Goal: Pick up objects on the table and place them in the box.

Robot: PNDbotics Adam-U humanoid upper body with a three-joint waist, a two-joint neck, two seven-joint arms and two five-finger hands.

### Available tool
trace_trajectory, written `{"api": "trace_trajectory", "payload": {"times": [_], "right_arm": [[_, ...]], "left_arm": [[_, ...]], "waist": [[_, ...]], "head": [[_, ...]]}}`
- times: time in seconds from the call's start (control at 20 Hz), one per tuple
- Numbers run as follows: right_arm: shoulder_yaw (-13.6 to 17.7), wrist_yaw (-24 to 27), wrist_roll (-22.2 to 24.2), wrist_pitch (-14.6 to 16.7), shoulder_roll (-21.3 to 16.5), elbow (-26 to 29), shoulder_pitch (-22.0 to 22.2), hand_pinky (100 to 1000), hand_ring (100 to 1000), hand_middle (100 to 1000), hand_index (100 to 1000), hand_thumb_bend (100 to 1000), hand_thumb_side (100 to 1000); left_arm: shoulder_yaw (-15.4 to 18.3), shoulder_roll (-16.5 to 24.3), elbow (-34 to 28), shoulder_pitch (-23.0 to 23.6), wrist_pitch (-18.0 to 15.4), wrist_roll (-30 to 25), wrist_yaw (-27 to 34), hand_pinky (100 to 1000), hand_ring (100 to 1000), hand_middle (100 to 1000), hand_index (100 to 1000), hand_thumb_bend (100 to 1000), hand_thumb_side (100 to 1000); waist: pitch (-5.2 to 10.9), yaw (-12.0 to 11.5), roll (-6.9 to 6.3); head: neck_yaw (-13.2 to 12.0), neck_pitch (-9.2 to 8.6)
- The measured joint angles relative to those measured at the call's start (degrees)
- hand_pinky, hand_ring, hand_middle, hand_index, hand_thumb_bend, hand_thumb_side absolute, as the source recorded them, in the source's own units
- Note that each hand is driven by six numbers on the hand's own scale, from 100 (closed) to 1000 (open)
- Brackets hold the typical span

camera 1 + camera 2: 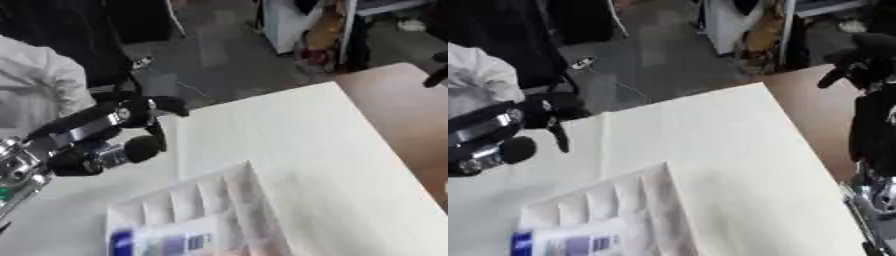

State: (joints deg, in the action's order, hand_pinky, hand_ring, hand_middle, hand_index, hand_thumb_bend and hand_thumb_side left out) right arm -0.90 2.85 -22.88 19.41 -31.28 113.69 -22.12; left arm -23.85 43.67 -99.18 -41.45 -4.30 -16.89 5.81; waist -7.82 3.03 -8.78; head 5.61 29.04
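No writing can be read anywhere; the only label-like thing is a blue and white packet [162, 243] lying in the near end of the box [229, 190], and its print is too blurred to make out. The box is white, with a row of narrow slots along its far side, and it sits on the pale table [289, 135] at the lower left of both views. The left hand [131, 131] hangs above the table's left part, just beyond the box's far left corner and apart from it; its fingers are spread wide, dark rounded tips pointing right and down, and nothing shows in them. The packet lies well below that hand in the picture, nearer the robot. The right hand [866, 62] shows at the right edge of the right eye view, raised over the brown surface [815, 95] beside the table, well apart from the box; whether its fingers are wide or closed I cannot tell.
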Motion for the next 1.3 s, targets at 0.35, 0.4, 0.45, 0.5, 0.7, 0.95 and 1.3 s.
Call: {"api": "trace_trajectory", "payload": {"times": [0.35, 0.4, 0.45, 0.5, 0.7, 0.95, 1.3], "right_arm": [[0.00, 0.00, 0.01, 0.02, 0.00, 0.00, 0.00, 387, 572, 473, 696, 100, 947], [0.00, 0.00, 0.01, 0.02, 0.00, 0.00, 0.00, 387, 572, 473, 696, 100, 947], [0.00, 0.00, 0.01, 0.02, 0.00, 0.00, 0.00, 387, 572, 473, 696, 100, 947], [0.00, 0.00, 0.01, 0.02, 0.00, 0.00, 0.00, 387, 573, 473, 696, 100, 947], [0.02, 0.00, 0.00, 0.03, 0.00, 0.00, 0.02, 386, 573, 471, 696, 100, 947], [0.07, -0.03, -0.14, 0.17, 0.05, 0.00, 0.11, 384, 574, 467, 696, 100, 947], [0.35, -0.56, -0.11, 0.14, 0.53, 0.00, 1.15, 382, 575, 463, 696, 100, 949]], "left_arm": [[0.56, -0.05, 0.24, 0.00, 0.13, 2.05, 0.47, 864, 834, 953, 1000, 675, 1000], [0.63, -0.05, 0.24, 0.02, 0.16, 2.17, 0.51, 858, 829, 949, 1000, 676, 1000], [0.78, -0.05, 0.24, 0.05, 0.17, 2.35, 0.55, 846, 819, 942, 1000, 680, 1000], [1.01, -0.06, 0.22, 0.10, 0.18, 2.58, 0.63, 838, 813, 938, 1000, 680, 1000], [2.79, -0.71, -0.53, 1.42, 0.20, 4.97, 1.01, 772, 740, 888, 1000, 618, 1000], [7.50, -4.56, -4.39, 6.59, -1.75, 12.47, 1.40, 710, 688, 853, 998, 602, 1000], [13.07, -15.76, -11.86, 15.87, -5.44, 18.47, 3.43, 602, 597, 780, 947, 584, 1000]], "waist": [[0.00, 0.00, 0.00], [0.00, 0.00, 0.00], [0.00, 0.00, 0.00], [0.00, -0.01, 0.00], [-0.01, -0.06, 0.02], [-0.81, -0.45, 1.47], [-1.45, -1.97, 4.07]], "head": [[0.02, 0.00], [0.02, 0.00], [0.03, 0.00], [0.03, 0.00], [0.14, -1.00], [3.92, -11.63], [12.12, -27.44]]}}
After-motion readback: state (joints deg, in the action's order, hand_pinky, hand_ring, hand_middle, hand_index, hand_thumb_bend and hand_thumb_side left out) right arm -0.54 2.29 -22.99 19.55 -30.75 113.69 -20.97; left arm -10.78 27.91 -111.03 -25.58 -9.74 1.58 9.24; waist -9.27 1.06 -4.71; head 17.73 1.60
